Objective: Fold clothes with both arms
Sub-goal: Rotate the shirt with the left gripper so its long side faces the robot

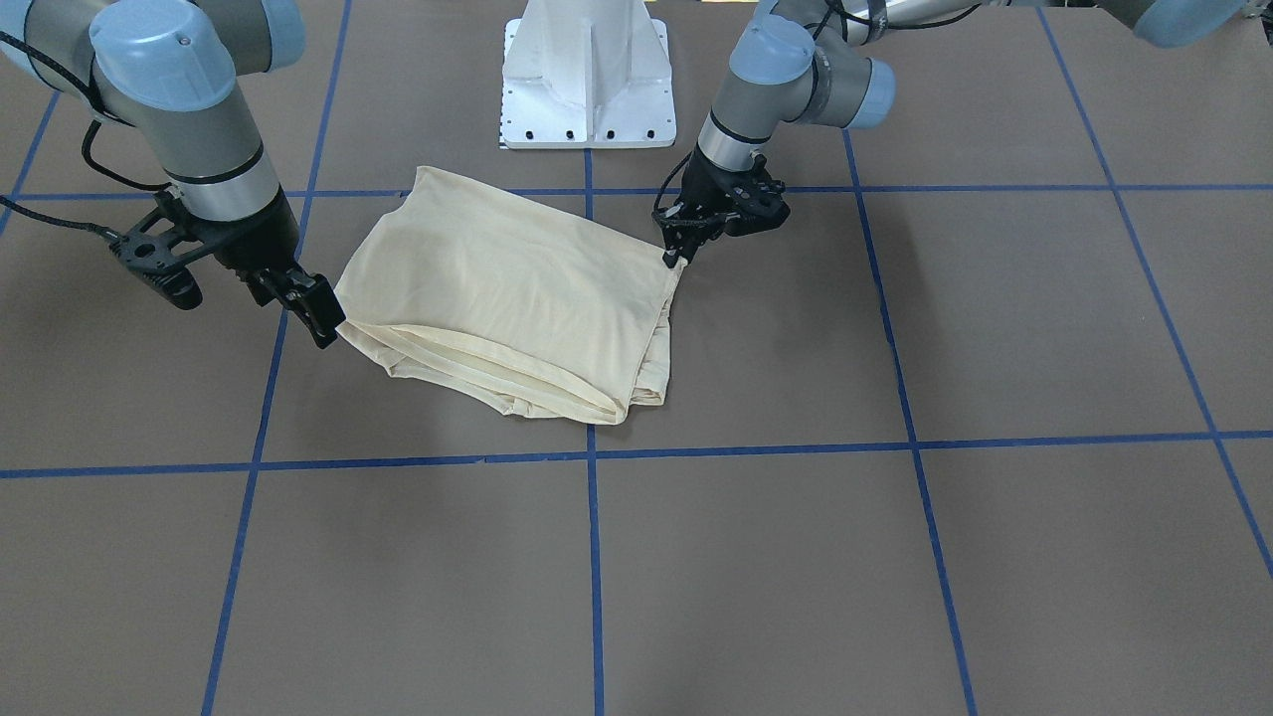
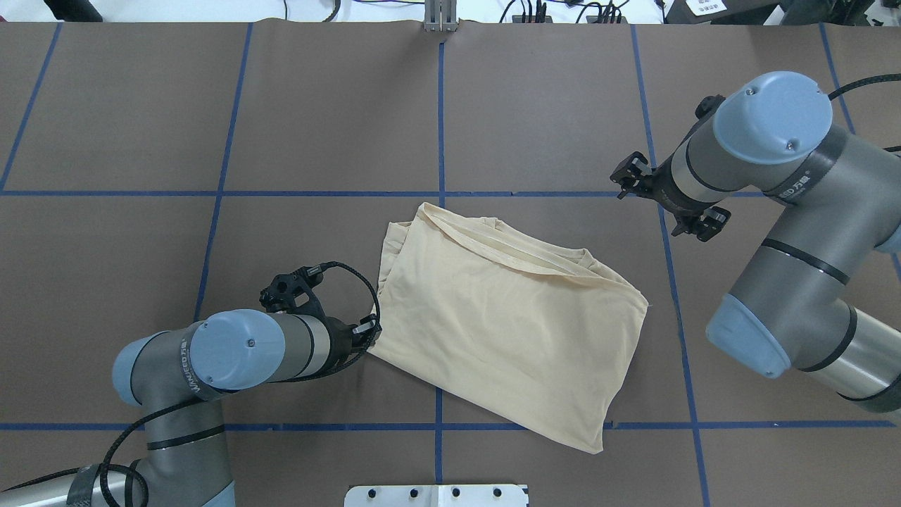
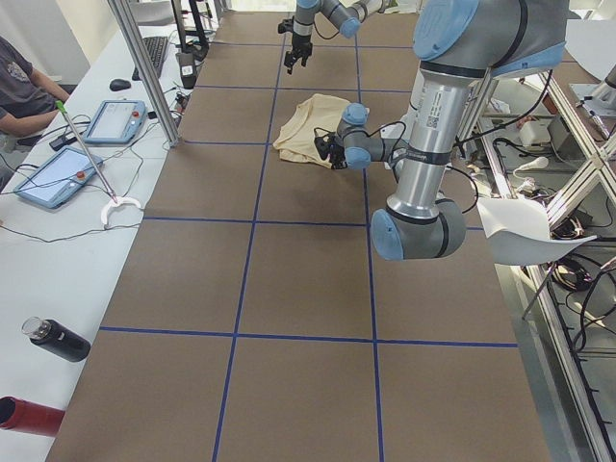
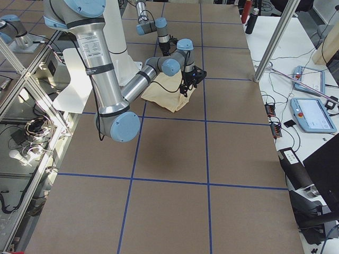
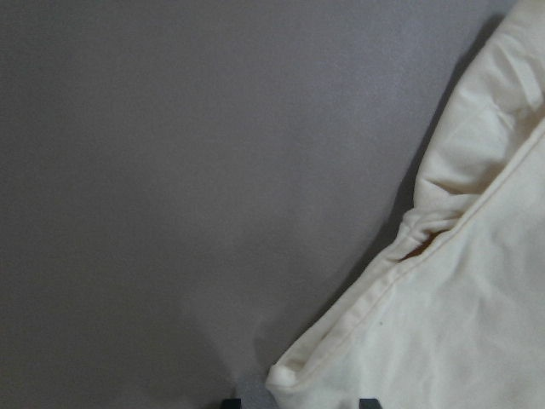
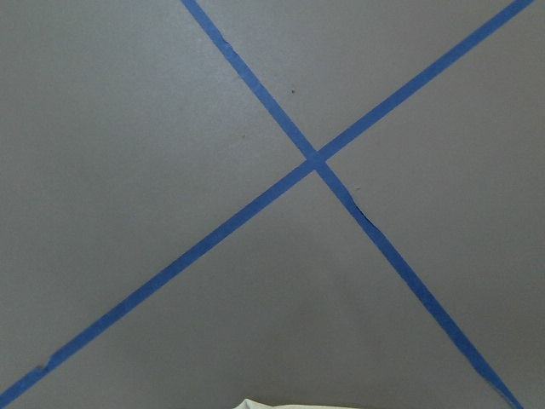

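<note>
The cream-yellow shirt [image 1: 507,288] lies folded in a slanted rectangle at mid-table, plain side up, with its print hidden. It also shows in the overhead view [image 2: 507,317]. My left gripper [image 1: 676,257] is low at the shirt's corner on my left [image 2: 369,332]. In the left wrist view its tips stand apart with the hem corner [image 5: 285,375] between them. My right gripper [image 1: 308,308] hangs above the table just off the opposite corner, open and empty. The right wrist view shows only a sliver of shirt [image 6: 281,404].
The brown table carries a blue tape grid [image 6: 315,162]. The white pedestal [image 1: 587,80] stands at the robot's edge of the table. A side bench with tablets [image 3: 58,178], bottles [image 3: 53,339] and a seated operator [image 3: 19,87] runs along the far side.
</note>
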`<state>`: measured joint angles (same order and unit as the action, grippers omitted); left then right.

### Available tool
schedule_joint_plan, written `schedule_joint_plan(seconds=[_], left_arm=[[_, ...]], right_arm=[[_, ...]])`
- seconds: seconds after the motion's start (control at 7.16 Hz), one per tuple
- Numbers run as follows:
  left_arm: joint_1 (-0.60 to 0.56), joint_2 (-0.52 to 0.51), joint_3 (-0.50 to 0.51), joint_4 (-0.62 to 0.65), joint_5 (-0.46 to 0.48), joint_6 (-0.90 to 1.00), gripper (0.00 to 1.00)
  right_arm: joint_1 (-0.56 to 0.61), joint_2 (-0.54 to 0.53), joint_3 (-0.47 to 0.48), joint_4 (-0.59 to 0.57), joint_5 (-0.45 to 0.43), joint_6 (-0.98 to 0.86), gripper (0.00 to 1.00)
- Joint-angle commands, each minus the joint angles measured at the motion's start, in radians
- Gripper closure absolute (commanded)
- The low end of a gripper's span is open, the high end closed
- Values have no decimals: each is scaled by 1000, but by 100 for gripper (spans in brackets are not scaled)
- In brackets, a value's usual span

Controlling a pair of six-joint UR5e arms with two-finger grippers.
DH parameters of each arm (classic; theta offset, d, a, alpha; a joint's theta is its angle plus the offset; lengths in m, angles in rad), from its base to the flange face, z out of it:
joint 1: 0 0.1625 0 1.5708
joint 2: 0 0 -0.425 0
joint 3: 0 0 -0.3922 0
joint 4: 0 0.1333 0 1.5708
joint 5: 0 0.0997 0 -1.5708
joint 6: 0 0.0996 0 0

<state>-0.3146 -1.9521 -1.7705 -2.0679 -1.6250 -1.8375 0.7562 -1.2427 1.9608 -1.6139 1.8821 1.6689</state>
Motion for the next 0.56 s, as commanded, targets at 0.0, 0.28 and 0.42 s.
schedule_joint_plan(seconds=[0.0,0.28,0.42], left_arm=[[-41,-5,0,-3,2,50,100],[-165,-74,72,-11,-1,148,100],[-241,-171,189,-17,-1,176,100]], right_arm=[[-2,-7,-2,0,-6,2,0],[-11,-8,0,0,0,14,0],[-30,-4,4,2,3,15,0]])
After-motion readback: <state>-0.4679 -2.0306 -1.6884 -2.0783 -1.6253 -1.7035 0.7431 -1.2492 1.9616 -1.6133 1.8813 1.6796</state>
